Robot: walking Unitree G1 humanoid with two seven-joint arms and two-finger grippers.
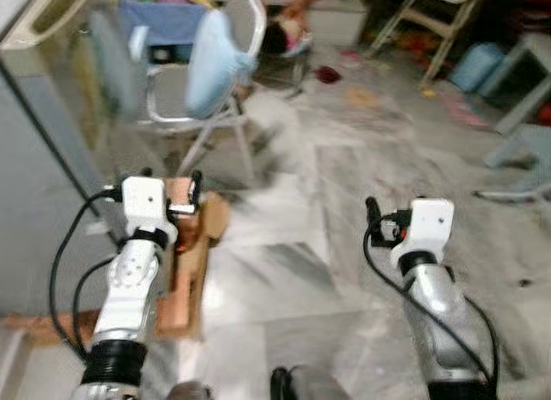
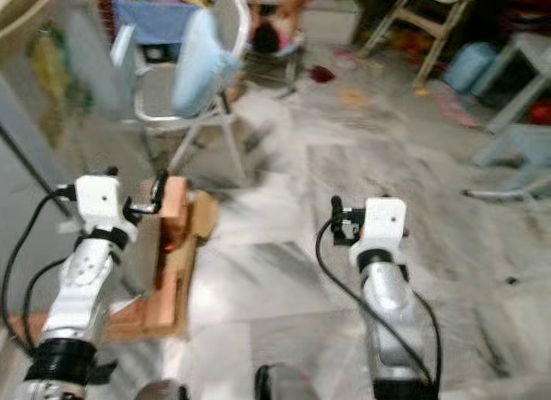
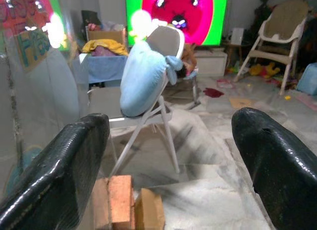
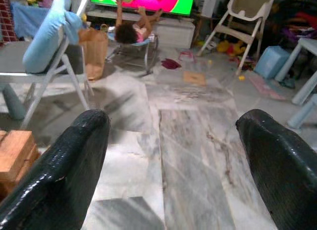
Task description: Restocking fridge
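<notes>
A tall grey panel [image 1: 39, 211], seemingly the fridge's side or door, stands on my left; in the left wrist view its glossy face [image 3: 34, 91] carries a bright sticker. My left gripper [image 1: 170, 180] is raised beside it, open and empty, above a brown cardboard and brick stack [image 1: 191, 254] on the floor. My right gripper [image 1: 386, 212] is held up over bare marble floor, also open and holding nothing. Both wrist views look out between wide-spread black fingers [image 3: 59, 165] [image 4: 64, 161]. The head views are blurred.
A folding chair [image 1: 202, 116] with a light-blue cushion [image 1: 213, 60] stands ahead on the left. Farther back are a person lying by a bright screen [image 4: 130, 31], a white high chair [image 3: 277, 42], a blue tub [image 1: 478, 64] and grey furniture legs [image 1: 525, 150] on the right.
</notes>
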